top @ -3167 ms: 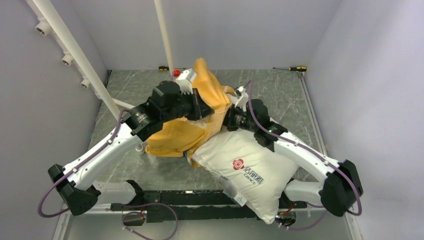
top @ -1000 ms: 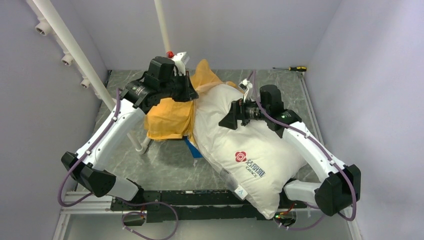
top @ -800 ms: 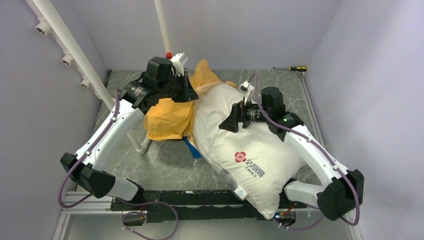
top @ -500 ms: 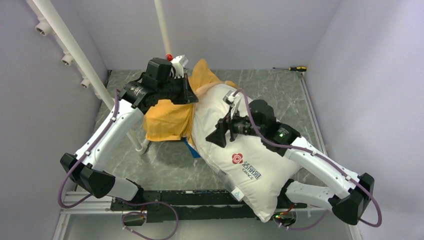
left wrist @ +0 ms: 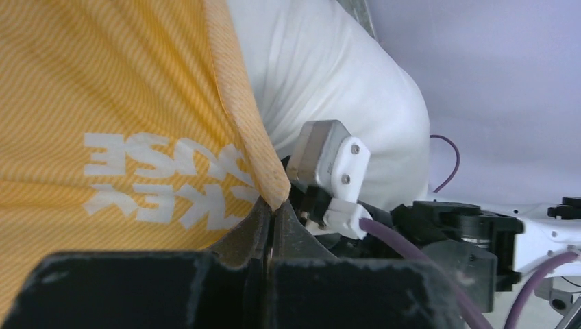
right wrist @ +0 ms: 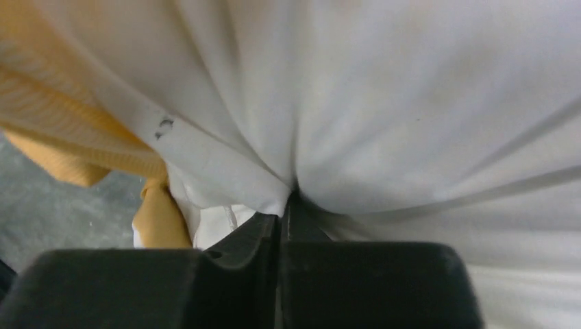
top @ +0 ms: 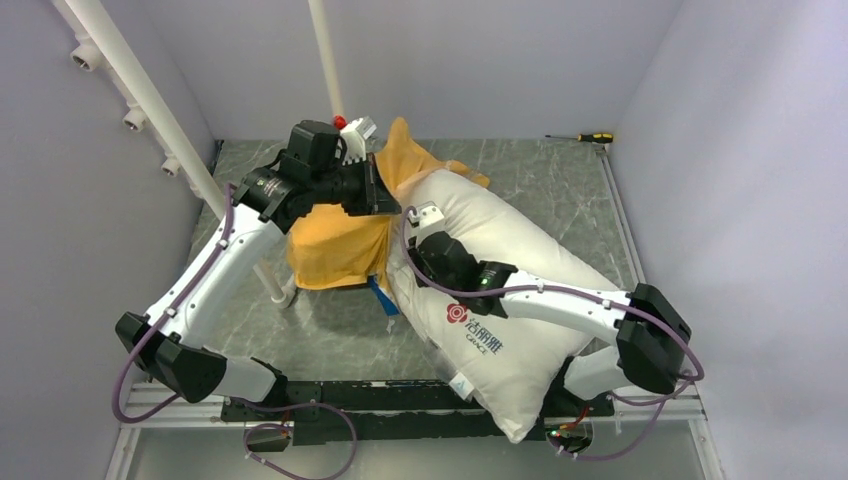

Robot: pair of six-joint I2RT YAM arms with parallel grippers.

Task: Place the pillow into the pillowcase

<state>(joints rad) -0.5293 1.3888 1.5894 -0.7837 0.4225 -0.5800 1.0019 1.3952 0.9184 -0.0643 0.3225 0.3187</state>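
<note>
Right arm, changed from a second ago: swung low and leftward across the pillow (top: 520, 250), with the right gripper (right wrist: 284, 205) gone from wide apart to pinched tight on a fold of the white cover at its left flank. Left gripper (left wrist: 268, 209): unmoved at the far left, jaws closed on the hem of the pillowcase (top: 335, 245), yellow-orange lettered side up, a blue edge showing beneath. Pillow: lies diagonally on the marble-patterned table (top: 560, 180), far end nosed into orange fabric, apparently just inside the mouth, logo end wholly outside and overhanging the near edge by the arm bases. Screwdriver (top: 585, 137): far right corner, well apart. Step in hand, by my reckoning: stuffing, early, most of the pillow still bare. Next move calls for driving the pinched fold toward the mouth while the left holds the hem lifted; risk is the thin cover slipping or the hem dragging along.
</note>
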